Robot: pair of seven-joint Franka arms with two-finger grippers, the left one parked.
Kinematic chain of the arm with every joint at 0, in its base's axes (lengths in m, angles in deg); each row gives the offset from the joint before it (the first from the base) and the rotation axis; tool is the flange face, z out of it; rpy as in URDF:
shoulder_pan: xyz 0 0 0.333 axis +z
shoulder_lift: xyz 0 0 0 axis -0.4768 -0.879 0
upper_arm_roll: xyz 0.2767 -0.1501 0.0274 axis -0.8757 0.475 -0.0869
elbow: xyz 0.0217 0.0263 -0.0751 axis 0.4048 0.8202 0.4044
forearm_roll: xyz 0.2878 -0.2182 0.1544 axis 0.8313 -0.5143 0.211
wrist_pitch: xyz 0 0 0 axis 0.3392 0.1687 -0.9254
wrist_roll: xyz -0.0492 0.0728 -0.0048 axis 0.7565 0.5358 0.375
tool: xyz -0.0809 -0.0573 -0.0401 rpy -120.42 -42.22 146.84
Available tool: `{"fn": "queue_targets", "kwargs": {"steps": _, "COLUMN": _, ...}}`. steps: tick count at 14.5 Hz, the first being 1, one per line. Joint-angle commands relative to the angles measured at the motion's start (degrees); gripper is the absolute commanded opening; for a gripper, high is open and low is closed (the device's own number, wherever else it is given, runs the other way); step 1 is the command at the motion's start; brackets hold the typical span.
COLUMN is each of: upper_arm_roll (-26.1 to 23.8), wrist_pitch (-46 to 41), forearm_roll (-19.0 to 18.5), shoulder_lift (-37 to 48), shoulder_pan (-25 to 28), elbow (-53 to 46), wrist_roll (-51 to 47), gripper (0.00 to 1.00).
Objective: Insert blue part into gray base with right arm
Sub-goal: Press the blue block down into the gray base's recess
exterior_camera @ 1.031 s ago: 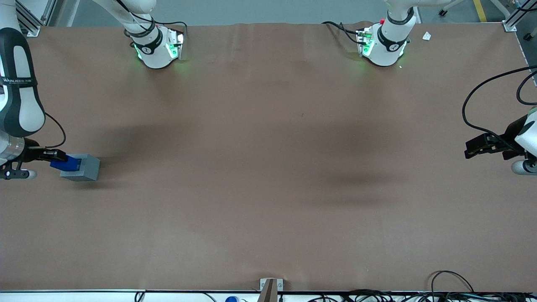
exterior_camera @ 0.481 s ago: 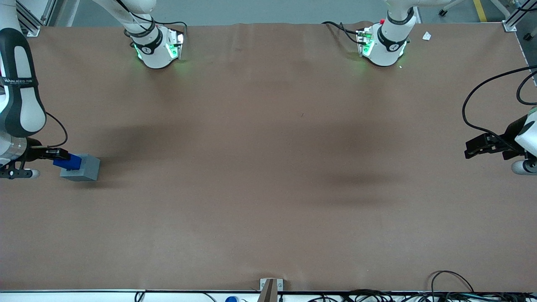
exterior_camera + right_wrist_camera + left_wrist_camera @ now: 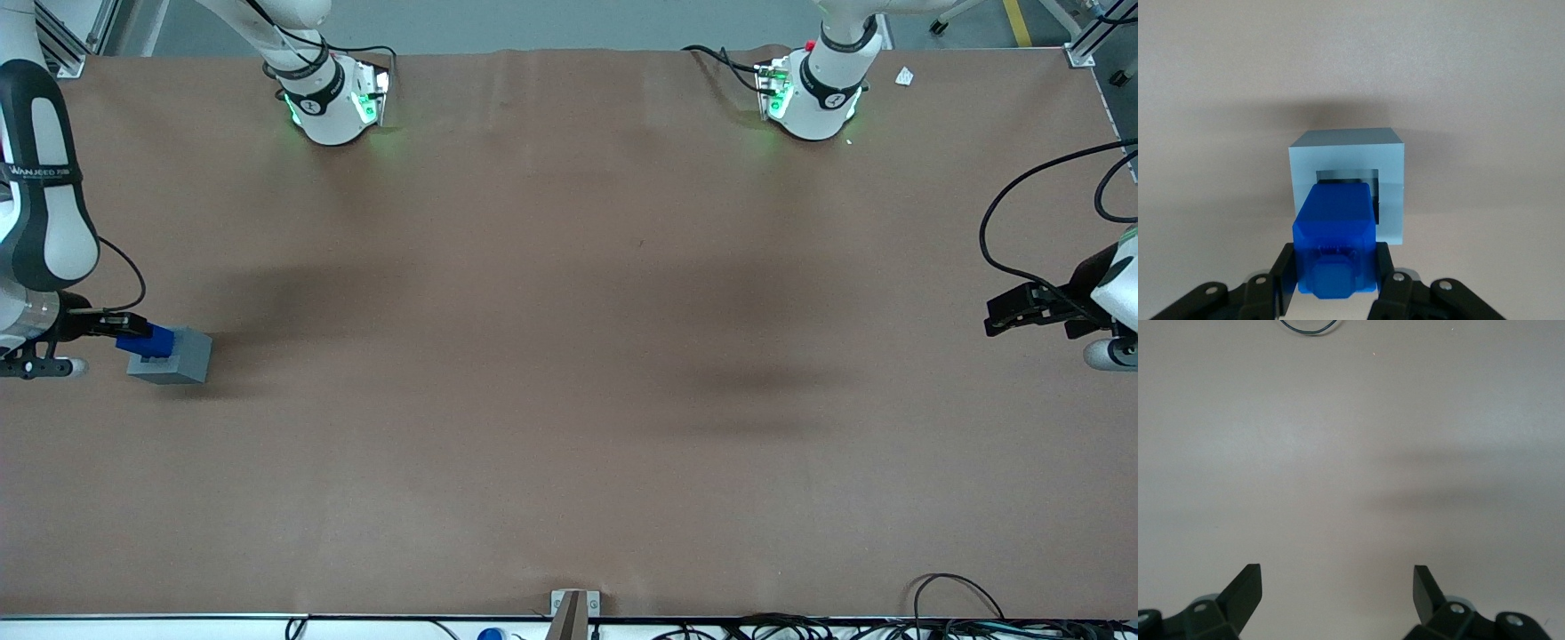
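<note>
The gray base (image 3: 174, 356) stands on the brown table at the working arm's end. My right gripper (image 3: 133, 335) is shut on the blue part (image 3: 148, 342) and holds it just above the base's top. In the right wrist view the blue part (image 3: 1335, 239) sits between the black fingers (image 3: 1286, 275), its raised stub facing the camera. It overlaps the square recess of the gray base (image 3: 1348, 168), whose dark opening shows partly past the part's end.
The brown table (image 3: 569, 356) stretches wide toward the parked arm's end. Two arm bases (image 3: 333, 98) stand at the table's edge farthest from the front camera. Cables (image 3: 969, 613) lie along the nearest edge.
The right gripper with the blue part has shifted slightly farther from the front camera and a little toward the gray base. The base has not moved.
</note>
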Motion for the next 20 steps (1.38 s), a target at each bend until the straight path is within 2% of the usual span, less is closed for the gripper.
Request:
{"fn": "queue_targets", "kwargs": {"steps": 1, "upper_arm_roll": -0.43, "wrist_pitch": -0.42, "forearm_roll": -1.15, "shoulder_lift": -0.47, "shoulder_pan": -0.43, "elbow": -0.87, "wrist_roll": 0.45, "gripper": 0.08}}
{"fn": "queue_targets", "kwargs": {"steps": 20, "upper_arm_roll": -0.43, "wrist_pitch": -0.16, "forearm_roll": -1.68, "shoulder_lift": -2.75, "shoulder_pan": -0.51, "elbow": -2.89, "wrist_roll": 0.19, "gripper": 0.08}}
